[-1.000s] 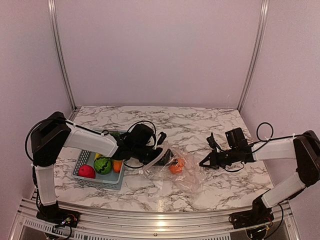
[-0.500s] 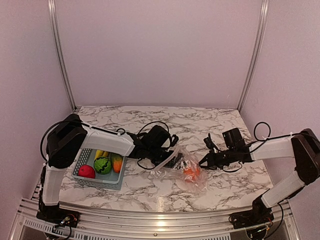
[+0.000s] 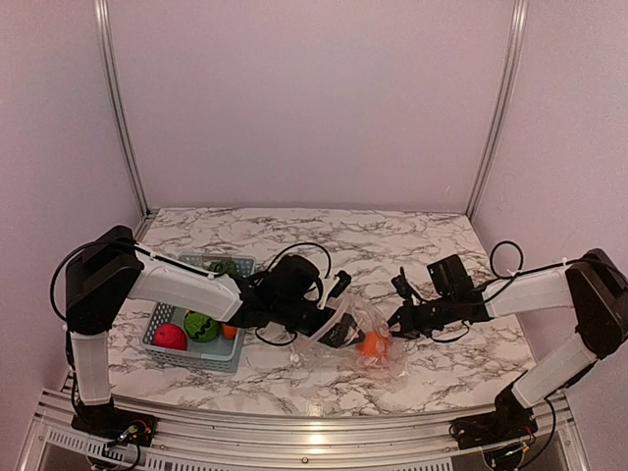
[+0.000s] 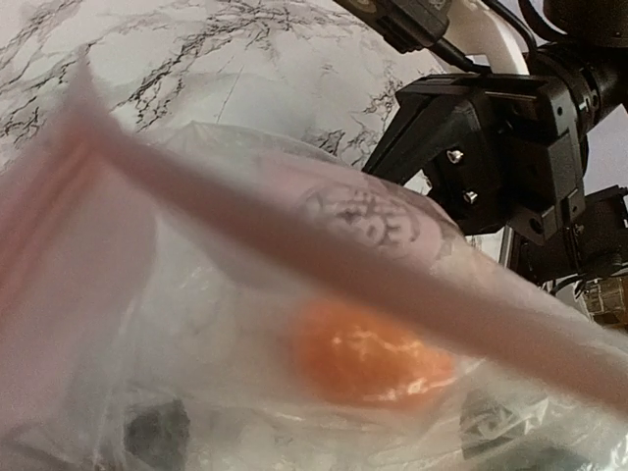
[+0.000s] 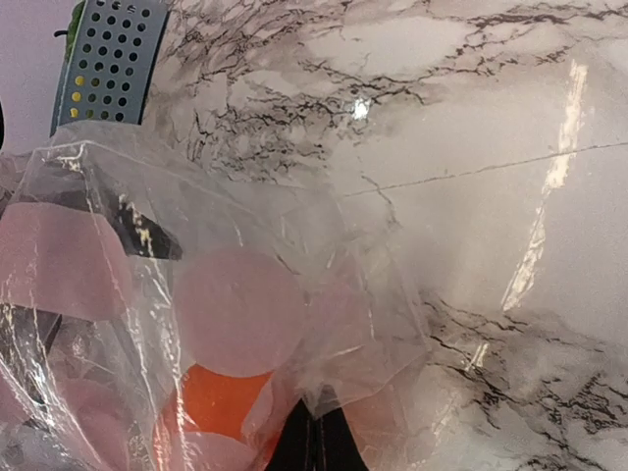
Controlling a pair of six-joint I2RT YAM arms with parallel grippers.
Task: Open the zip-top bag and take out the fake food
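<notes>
The clear zip-top bag (image 3: 365, 329) lies crumpled on the marble table, with one orange (image 3: 371, 344) inside it. My left gripper (image 3: 341, 309) is open at the bag's left end. In the left wrist view its dark fingers (image 4: 157, 432) show through the plastic, with the pink zip strip (image 4: 294, 231) and the orange (image 4: 373, 358) just ahead. My right gripper (image 3: 397, 322) is shut on a fold of the bag (image 5: 363, 324), its tips (image 5: 319, 437) pinching the plastic beside the orange (image 5: 211, 402).
A light blue perforated basket (image 3: 157, 316) stands at the left and holds a red fruit (image 3: 169, 337), a striped green ball (image 3: 201, 325), an orange-green piece (image 3: 229, 331) and a green pepper (image 3: 224, 265). Its corner shows in the right wrist view (image 5: 108, 64).
My left gripper has reached further right into the bag's mouth. The bag and orange shifted right toward the right gripper, which moved in already shut.
</notes>
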